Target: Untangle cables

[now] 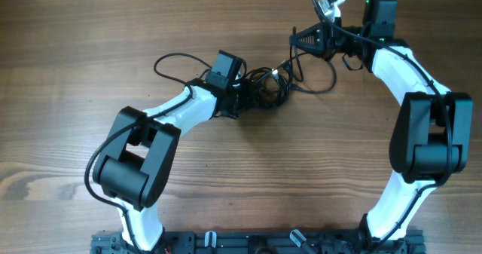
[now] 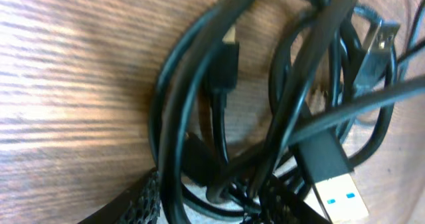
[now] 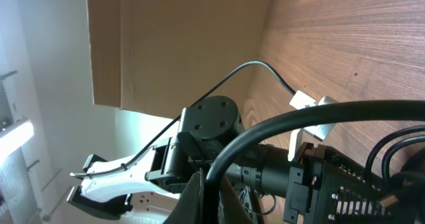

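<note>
The cables (image 1: 265,87) lie as a knotted black bundle on the wooden table, mid-back. My left gripper (image 1: 242,97) is at the bundle's left edge. In the left wrist view its fingers (image 2: 219,199) close round several strands (image 2: 199,104), and a USB plug with a blue insert (image 2: 335,197) lies beside them. My right gripper (image 1: 297,37) is raised behind and to the right of the bundle, shut on one cable strand (image 1: 291,58) that runs down into the knot. In the right wrist view that strand (image 3: 279,127) passes between the fingers (image 3: 211,199).
A loose cable loop (image 1: 327,79) lies right of the bundle. A thin arm wire (image 1: 169,60) loops left of the left wrist. The arm bases and the rail (image 1: 248,243) are at the front edge. The table (image 1: 68,96) is bare wood on the left.
</note>
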Controlling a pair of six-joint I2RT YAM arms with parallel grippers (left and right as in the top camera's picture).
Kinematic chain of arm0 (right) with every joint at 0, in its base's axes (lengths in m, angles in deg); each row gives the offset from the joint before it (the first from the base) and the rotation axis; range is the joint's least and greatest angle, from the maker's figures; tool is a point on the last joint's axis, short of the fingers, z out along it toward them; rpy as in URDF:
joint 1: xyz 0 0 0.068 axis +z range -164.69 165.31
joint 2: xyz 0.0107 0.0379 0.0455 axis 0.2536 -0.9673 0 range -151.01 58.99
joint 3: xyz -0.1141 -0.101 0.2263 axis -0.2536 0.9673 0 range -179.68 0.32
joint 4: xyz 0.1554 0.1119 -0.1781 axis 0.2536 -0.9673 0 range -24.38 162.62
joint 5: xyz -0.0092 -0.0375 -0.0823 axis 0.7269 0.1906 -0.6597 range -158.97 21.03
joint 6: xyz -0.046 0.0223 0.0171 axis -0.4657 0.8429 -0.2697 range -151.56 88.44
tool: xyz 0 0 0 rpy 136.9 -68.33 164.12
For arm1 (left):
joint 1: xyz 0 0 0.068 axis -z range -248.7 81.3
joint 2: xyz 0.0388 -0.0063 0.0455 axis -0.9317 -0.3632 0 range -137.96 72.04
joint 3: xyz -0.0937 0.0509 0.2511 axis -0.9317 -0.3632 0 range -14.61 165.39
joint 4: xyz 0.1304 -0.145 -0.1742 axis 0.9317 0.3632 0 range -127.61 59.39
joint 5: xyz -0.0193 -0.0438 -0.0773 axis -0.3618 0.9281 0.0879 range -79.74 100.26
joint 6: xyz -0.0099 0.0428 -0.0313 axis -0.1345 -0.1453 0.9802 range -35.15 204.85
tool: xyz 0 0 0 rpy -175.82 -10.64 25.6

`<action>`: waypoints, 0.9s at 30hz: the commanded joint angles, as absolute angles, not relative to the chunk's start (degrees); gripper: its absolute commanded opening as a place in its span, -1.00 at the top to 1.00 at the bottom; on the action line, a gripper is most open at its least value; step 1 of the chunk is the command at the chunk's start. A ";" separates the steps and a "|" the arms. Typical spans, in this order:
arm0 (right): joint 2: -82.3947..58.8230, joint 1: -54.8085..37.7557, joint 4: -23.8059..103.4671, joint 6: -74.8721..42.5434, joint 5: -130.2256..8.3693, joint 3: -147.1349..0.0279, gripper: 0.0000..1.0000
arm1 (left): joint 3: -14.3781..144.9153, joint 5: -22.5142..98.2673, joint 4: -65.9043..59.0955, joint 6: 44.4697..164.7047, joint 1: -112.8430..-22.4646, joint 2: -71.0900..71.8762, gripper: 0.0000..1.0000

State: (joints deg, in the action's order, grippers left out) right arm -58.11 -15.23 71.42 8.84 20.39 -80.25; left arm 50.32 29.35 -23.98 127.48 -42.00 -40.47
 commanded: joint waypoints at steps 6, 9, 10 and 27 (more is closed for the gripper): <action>-56.52 -15.07 71.69 5.98 23.89 -79.90 0.91 | 50.10 21.05 -27.02 129.10 -40.74 -42.68 -0.20; -56.52 -15.07 71.69 5.95 23.89 -79.90 0.92 | 50.10 21.02 -28.73 129.10 -39.19 -44.51 0.01; -56.52 -15.03 71.69 5.95 23.89 -79.90 0.91 | 50.10 21.02 -28.99 129.08 -38.81 -45.21 0.14; -56.52 -17.06 65.65 -1.17 19.36 -79.88 0.91 | 50.12 9.75 -3.68 108.79 -59.45 -23.16 0.92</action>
State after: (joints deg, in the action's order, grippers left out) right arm -58.11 -15.79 67.34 2.37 20.35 -80.27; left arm 50.47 12.87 -5.80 117.08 -54.05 -31.86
